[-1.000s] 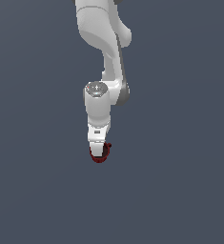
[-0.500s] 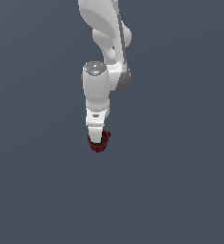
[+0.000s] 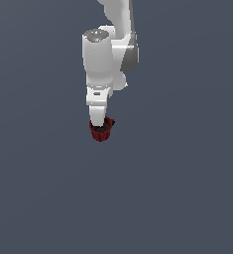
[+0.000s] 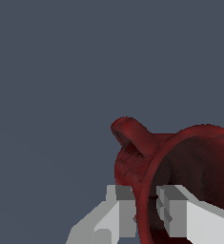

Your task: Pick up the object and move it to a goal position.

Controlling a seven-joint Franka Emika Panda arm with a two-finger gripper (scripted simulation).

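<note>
grip: end effector (image 3: 100,125) pinches the mug (image 3: 102,132) wall, one finger (image 4: 120,209) outside, one inside the rim | place: mug hangs directly under the end effector, opening up, handle (image 4: 130,135) to one side; appears lifted | goal: no marker visible; cannot tell direction | around the mug: nothing else visible, no obstacle

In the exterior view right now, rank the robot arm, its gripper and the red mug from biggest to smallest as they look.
1. Robot arm: largest by far.
2. Gripper: narrower than the arm.
3. Red mug: looks smallest, partly hidden by the gripper, which is closed on its rim.
The gripper and mug are close in apparent size, so that order is unsure.
</note>
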